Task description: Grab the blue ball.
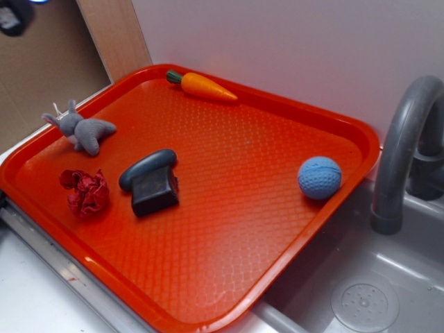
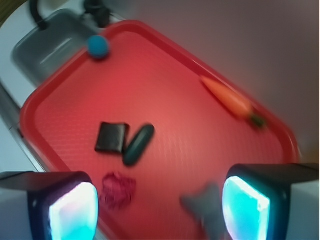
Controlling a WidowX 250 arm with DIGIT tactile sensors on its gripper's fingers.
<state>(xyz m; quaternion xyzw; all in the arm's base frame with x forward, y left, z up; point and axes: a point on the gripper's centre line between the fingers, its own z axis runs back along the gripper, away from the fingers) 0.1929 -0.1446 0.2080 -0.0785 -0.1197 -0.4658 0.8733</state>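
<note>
1. The step in hand looks like the very start: the approach. Only a bit of the tool is in the exterior view, at the top left corner; the wrist view shows its two fingers spread wide with nothing between them, high above the tray.
2. The ball lies on the tray close to the edge next to the sink, near the grey tap, clear of everything else. It is untouched.
3. In the wrist view the ball shows far off, at the top left, while the tool hangs over the opposite end of the tray, above the grey plush and the red scrap. The two are well apart.
4. The next move, as I judge it, calls for travel across the tray toward the sink side, passing over the dark toy, then a descent with the fingers straddling the ball.
5. A round ball by the rim may roll if nudged, so the fingers should close squarely on it. The carrot is out of the way.
</note>
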